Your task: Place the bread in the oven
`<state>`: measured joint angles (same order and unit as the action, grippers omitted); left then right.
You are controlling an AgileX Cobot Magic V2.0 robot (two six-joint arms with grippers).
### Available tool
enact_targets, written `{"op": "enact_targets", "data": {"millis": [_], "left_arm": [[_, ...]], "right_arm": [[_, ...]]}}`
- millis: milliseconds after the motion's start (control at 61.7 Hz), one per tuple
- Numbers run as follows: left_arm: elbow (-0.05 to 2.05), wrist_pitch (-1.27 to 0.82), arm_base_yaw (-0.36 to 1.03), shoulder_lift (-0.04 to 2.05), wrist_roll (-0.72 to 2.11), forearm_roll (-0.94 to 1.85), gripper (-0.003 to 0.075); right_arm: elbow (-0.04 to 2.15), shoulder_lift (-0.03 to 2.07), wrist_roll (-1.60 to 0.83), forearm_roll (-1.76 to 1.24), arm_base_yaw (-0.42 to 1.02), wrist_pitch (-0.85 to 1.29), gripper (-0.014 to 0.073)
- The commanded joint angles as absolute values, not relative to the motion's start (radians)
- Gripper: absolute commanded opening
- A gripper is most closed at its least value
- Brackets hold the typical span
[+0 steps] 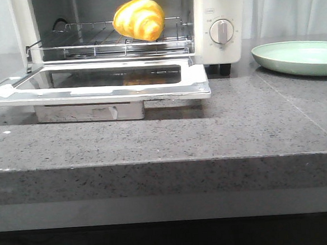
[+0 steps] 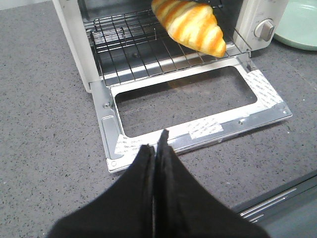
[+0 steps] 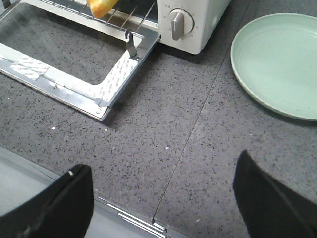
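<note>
The bread point(image 1: 138, 19) is a glossy golden roll with orange stripes lying on the wire rack point(image 1: 90, 43) inside the cream-white oven point(image 1: 215, 18), toward the rack's right side. The glass door point(image 1: 104, 82) hangs fully open, flat over the counter. In the left wrist view the bread point(image 2: 190, 26) rests on the rack, and my left gripper point(image 2: 156, 144) is shut with nothing in it, back near the door's front edge. My right gripper point(image 3: 161, 186) is open and empty over the bare counter near its front edge, with the bread's end point(image 3: 101, 7) just showing. Neither arm appears in the front view.
A pale green plate point(image 1: 299, 57) sits on the counter to the right of the oven, with nothing on it. The open door point(image 2: 198, 114) juts forward toward the counter's front edge point(image 1: 166, 161). The oven's dial point(image 1: 221, 31) faces forward.
</note>
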<state>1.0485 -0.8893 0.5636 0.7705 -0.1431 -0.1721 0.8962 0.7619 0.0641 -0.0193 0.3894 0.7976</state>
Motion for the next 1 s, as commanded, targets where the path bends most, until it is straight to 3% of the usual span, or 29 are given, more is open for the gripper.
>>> {"op": "enact_targets", "data": {"millis": [0,97,178,421,599,988], "left_arm": [[1.073,-0.818,0.563,0.768,-0.151,-0.176,-0.0018],[1.073,-0.818,0.563,0.768,-0.151,-0.176,-0.0018],[1.073,-0.818,0.563,0.768,-0.151,-0.176,-0.0018],[1.073,-0.818,0.563,0.768,-0.151,-0.176,-0.0018],[1.073,-0.818,0.563,0.768,-0.151,-0.176,-0.0018],[1.073,-0.818,0.563,0.768,-0.151,-0.176,-0.0018]], "right_arm": [[0.882,0.675,0.053,-0.022,0.382,0.726,0.0596],[0.857,0.605,0.053,-0.022,0.382,0.737,0.0591],[0.849,0.562,0.053,-0.022,0.382,0.768,0.0526],[0.845,0.548,0.053,-0.022,0.382,0.788,0.0101],[0.845,0.548,0.053,-0.022,0.382,0.789,-0.0124],[0.845,0.548,0.054,-0.028,0.382,0.805,-0.0118]]}}
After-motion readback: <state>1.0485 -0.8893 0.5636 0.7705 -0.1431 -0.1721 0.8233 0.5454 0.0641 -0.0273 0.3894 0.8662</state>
